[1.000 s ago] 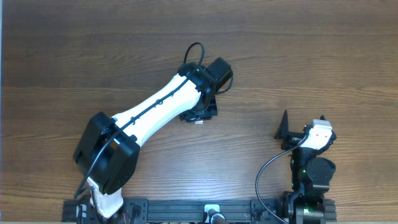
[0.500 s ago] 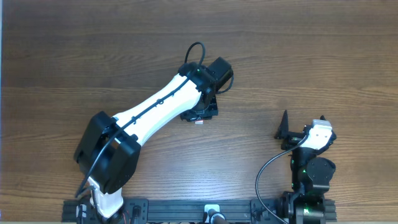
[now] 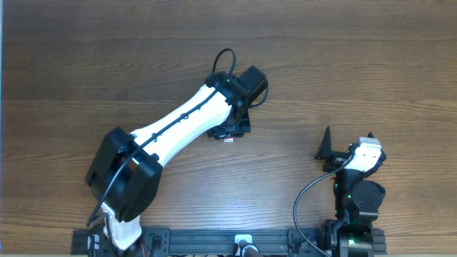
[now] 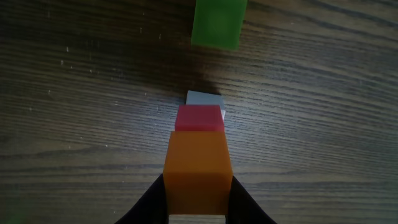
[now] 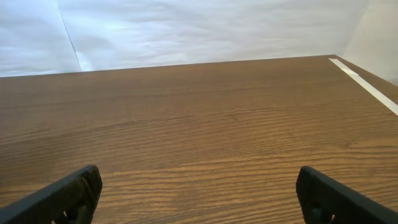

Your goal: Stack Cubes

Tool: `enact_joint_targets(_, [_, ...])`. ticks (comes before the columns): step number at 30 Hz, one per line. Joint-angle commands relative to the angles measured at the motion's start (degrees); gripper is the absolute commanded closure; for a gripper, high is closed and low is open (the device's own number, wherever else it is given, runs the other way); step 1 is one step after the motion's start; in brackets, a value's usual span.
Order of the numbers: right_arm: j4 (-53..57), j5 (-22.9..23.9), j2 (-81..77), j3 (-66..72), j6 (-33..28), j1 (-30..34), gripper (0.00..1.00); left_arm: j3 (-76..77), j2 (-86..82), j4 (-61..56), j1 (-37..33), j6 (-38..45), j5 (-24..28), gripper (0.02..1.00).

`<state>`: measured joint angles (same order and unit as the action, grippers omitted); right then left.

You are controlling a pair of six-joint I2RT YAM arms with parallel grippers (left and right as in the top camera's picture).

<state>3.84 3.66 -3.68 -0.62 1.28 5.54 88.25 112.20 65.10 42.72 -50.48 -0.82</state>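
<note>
We grip the orange cube (image 4: 198, 165) by its flat sides in the left end effector (image 4: 198, 200). It seems light, rigid and a bit slick, and the right end effector (image 5: 199, 199) sits wide open.

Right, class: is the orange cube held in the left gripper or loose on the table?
Held: the left gripper has a finger against each side of the orange cube, which sits over a red cube.

The dark brown wood-grain tabletop (image 3: 107, 64) carries a green cube (image 4: 217, 23) lying flat on the bare wood. Near it, but apart from it, a grey cube (image 4: 205, 99) also sits on the surface. A strip of pale tape (image 5: 364, 84) runs along one far edge.
</note>
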Motion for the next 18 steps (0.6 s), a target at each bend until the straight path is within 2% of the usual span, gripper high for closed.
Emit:
enact_joint_targets(1, [0.07, 0.48, 0.17, 0.31, -0.07, -0.24, 0.009, 0.59, 1.07, -0.20, -0.09, 0.81, 0.11, 0.910])
enact_joint_targets(18, [0.07, 0.48, 0.17, 0.31, -0.09, -0.24, 0.007, 0.59, 2.03, -0.61, -0.09, 0.79, 0.13, 0.904])
